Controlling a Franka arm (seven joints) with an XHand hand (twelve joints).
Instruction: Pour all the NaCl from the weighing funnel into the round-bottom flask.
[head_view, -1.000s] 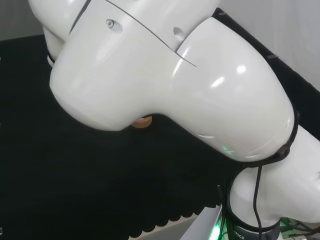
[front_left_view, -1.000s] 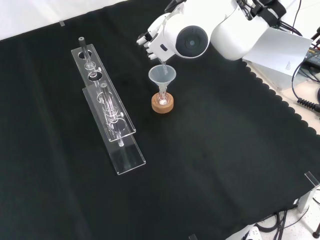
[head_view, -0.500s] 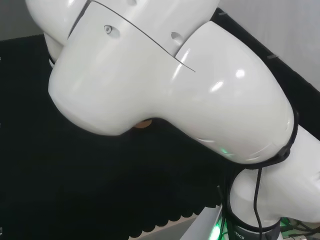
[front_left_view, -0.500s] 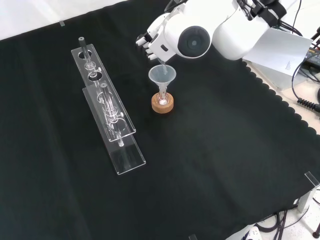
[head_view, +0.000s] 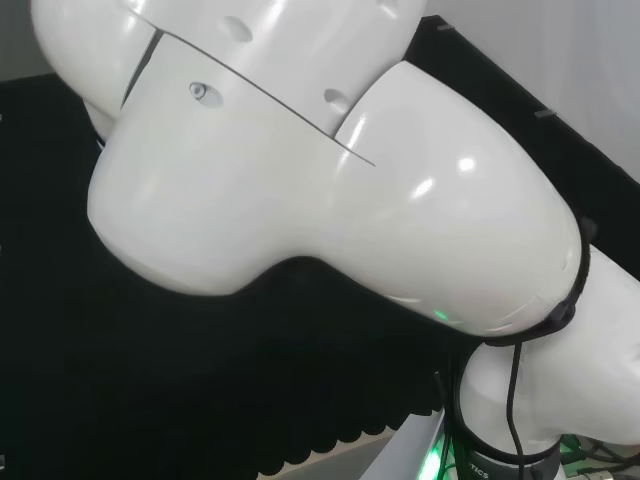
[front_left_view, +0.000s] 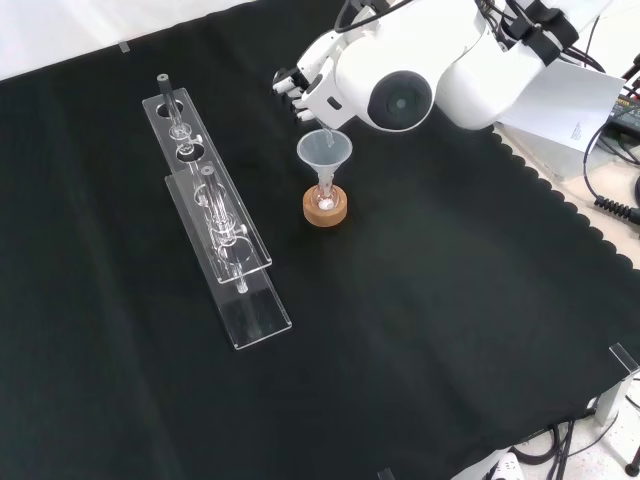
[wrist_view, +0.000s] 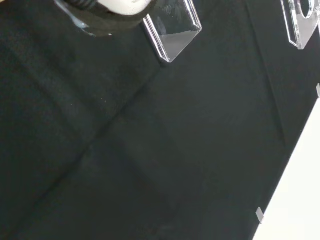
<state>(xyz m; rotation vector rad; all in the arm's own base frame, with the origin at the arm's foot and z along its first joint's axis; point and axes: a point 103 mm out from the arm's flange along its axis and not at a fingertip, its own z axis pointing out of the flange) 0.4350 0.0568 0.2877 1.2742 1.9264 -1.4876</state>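
Note:
In the front view the hand (front_left_view: 305, 90) hangs just above a clear plastic funnel (front_left_view: 324, 151). Its fingers are curled round the clear weighing funnel (front_left_view: 330, 128), whose thin stem tilts down into the plastic funnel's mouth. That funnel sits in the neck of the small round-bottom flask (front_left_view: 325, 196), which rests on a cork ring (front_left_view: 326, 212). A little white powder shows in the flask's bulb. The arm's white link with its round grey cap (front_left_view: 402, 100) stands right of the hand. In the head view the arm's links (head_view: 300, 180) hide the hand and the flask.
A clear acrylic rack (front_left_view: 205, 205) with several glass tubes lies left of the flask in the front view; its clear edges (wrist_view: 172, 30) show in the wrist view over black cloth. The cloth's scalloped edge (front_left_view: 560, 205) and cables lie at the right.
The arm's capped link has swung a little to the right in the front view and now covers the cork ring in the head view. The hand stays over the funnel.

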